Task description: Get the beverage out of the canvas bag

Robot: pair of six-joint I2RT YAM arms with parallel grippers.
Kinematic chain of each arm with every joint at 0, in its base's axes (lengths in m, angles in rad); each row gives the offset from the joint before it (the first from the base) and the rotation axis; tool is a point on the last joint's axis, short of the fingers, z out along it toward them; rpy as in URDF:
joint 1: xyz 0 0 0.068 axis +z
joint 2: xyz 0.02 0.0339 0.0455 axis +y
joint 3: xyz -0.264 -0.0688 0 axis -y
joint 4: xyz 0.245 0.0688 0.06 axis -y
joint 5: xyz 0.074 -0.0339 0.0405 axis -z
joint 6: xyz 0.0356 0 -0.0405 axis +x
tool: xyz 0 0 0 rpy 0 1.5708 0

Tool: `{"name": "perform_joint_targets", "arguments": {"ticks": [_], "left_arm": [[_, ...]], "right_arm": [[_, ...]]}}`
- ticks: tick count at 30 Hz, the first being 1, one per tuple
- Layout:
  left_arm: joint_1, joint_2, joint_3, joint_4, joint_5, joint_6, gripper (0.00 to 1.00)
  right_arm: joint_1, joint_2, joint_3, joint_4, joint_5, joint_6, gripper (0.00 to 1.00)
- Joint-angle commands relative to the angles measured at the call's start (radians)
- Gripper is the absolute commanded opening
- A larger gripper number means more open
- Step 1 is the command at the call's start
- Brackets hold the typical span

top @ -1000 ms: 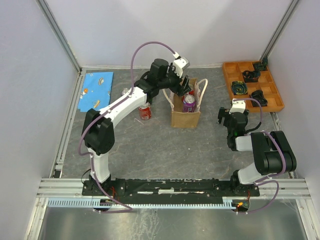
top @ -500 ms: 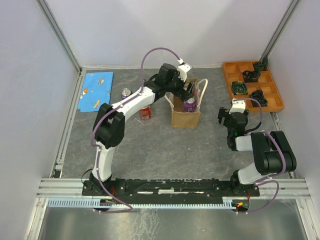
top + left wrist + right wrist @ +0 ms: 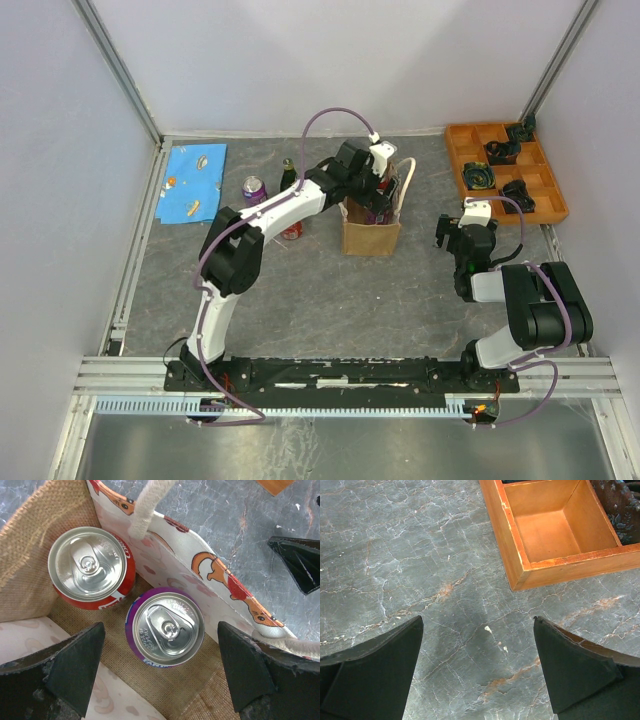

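Observation:
The tan canvas bag [image 3: 371,234] with white rope handles stands upright mid-table. In the left wrist view its open top [image 3: 215,577] shows two upright cans inside: a purple can [image 3: 167,628] and a red can [image 3: 90,567] beside it. My left gripper [image 3: 379,188] hovers over the bag mouth, open and empty. In its wrist view the left gripper [image 3: 161,625] has its jaws on either side of the purple can, above it and not touching. My right gripper [image 3: 450,235] is open and empty over bare table right of the bag, as its wrist view [image 3: 477,618] shows.
Left of the bag stand a purple can [image 3: 255,188], a dark bottle [image 3: 288,175] and a red can [image 3: 292,230] partly behind my left arm. A blue cloth [image 3: 193,180] lies far left. The orange compartment tray [image 3: 553,200] sits back right; its corner [image 3: 520,575] is near my right gripper.
My left arm has come down, lowering the gripper from above the bag to its opening. The right arm has not moved.

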Motion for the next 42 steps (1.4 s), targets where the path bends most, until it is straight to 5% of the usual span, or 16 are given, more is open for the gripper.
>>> {"name": "perform_joint_targets", "arguments": {"ticks": [1,13,16,20,26,27,42], "left_arm": [[-0.008,0.021,0.041,0.000,-0.043,-0.039,0.99],[-0.013,0.087,0.059,0.048,-0.089,-0.034,1.00],[-0.013,0.096,0.061,0.058,-0.085,-0.033,0.93],[-0.013,0.100,0.056,0.078,-0.076,-0.037,0.73],[-0.013,0.086,0.051,0.087,-0.076,-0.021,0.07],[-0.013,0.080,0.051,0.086,-0.075,-0.014,0.03],[0.030,-0.110,0.271,-0.044,0.001,0.085,0.03]], "right_arm": [[-0.002,-0.010,0.028,0.024,-0.007,-0.004,0.99],[-0.002,-0.009,0.028,0.024,-0.007,-0.004,0.99],[-0.003,-0.010,0.028,0.024,-0.007,-0.005,0.99],[-0.002,-0.010,0.028,0.024,-0.008,-0.004,0.99],[-0.003,-0.009,0.028,0.024,-0.007,-0.004,0.99],[-0.002,-0.009,0.027,0.024,-0.007,-0.005,0.99],[-0.003,-0.009,0.028,0.024,-0.007,-0.005,0.99]]}}
